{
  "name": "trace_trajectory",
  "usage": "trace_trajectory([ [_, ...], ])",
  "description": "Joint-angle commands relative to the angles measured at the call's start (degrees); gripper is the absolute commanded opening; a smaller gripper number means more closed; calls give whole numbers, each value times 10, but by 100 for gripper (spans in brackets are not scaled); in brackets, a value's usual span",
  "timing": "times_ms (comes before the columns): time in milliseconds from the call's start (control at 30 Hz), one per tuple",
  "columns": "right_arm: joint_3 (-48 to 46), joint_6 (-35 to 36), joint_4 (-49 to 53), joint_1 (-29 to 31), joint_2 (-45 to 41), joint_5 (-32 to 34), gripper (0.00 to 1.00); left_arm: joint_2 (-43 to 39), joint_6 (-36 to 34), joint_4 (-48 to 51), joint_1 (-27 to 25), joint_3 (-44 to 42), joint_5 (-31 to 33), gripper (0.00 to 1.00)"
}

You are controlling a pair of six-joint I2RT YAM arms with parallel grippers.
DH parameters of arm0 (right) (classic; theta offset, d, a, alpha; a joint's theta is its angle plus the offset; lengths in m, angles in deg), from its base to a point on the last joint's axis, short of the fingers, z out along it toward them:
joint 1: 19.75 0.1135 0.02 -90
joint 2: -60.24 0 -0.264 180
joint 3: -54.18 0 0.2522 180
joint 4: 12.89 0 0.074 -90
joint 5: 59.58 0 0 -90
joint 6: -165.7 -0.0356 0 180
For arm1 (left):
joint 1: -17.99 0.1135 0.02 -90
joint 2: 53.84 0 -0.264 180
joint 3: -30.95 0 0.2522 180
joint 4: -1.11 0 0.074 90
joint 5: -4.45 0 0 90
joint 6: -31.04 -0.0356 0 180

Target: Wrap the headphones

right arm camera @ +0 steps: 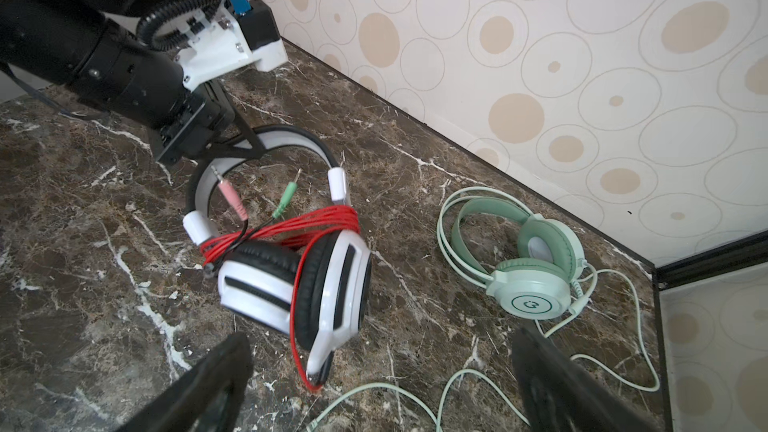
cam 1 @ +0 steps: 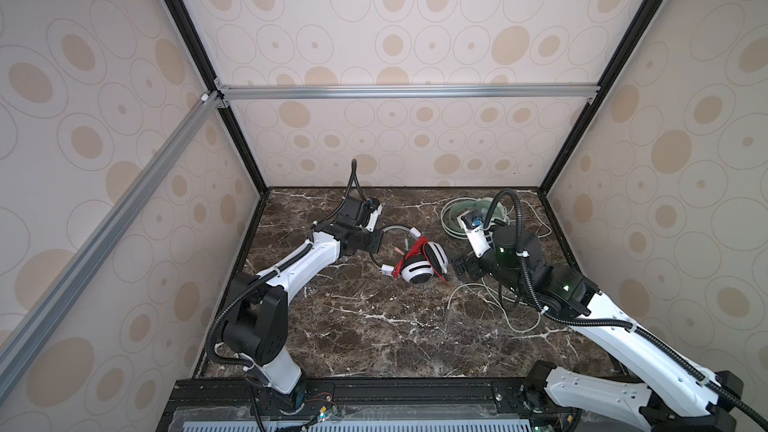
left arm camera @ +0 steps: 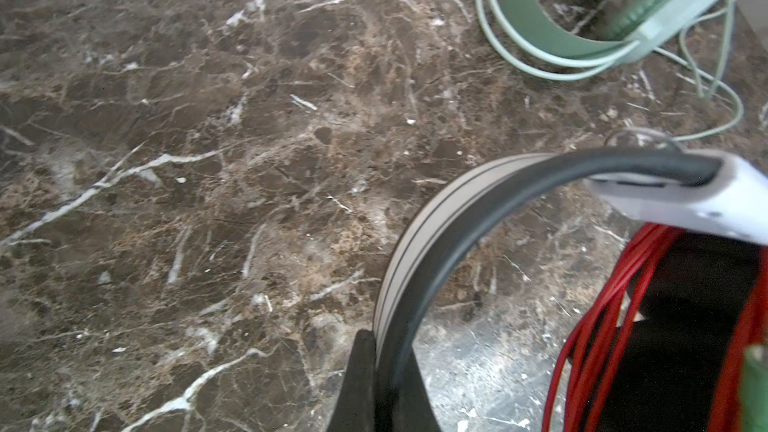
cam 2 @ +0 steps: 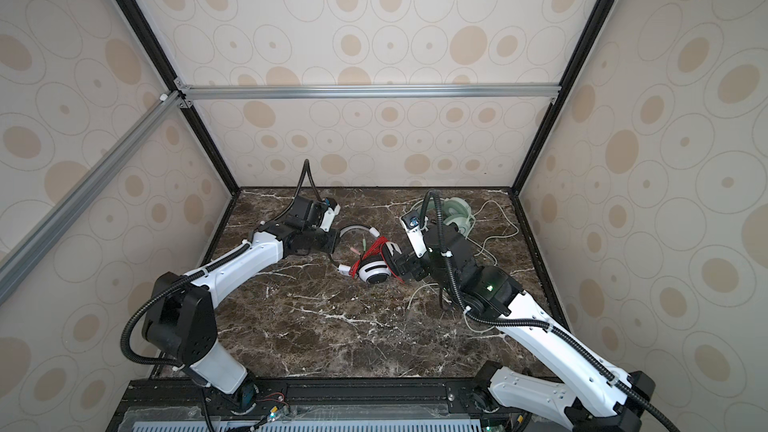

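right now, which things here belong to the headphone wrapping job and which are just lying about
job: white headphones, red cord, mint-green headphones, pale cord
just there, nothing loose: marble tabletop, patterned walls

Fingers [left arm camera: 356,392] pinching white headset's band [left arm camera: 415,243]; red cord [left arm camera: 590,326] round the ear cups — mint-green headset [left arm camera: 648,22] beyond

In a top view, mint-green headset [cam 1: 449,222], 1 o'clock from white headset [cam 1: 417,274], mostly hidden behind right arm [cam 1: 511,251]. Left wrist view: mint-green cups blurred, cut by frame edge; left gripper [left arm camera: 380,384] only tips showing. Right wrist view: right gripper [right arm camera: 382,342] fingers [right arm camera: 216,376] blurred, cut off; pale cord [right arm camera: 464,370] runs off frame.
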Motion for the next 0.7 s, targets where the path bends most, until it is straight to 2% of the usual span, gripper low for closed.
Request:
trace_trajectory([
  [0, -15, -10, -37, -11, -6, -21, 100, 36, 31, -21, 40, 64, -37, 0],
  [400, -57, -28, -65, -57, -20, -83, 100, 232, 44, 1, 115, 238, -45, 0],
  [667, -67, -39, -67, -74, -27, -95, 100, 305, 50, -3, 146, 287, -55, 0],
])
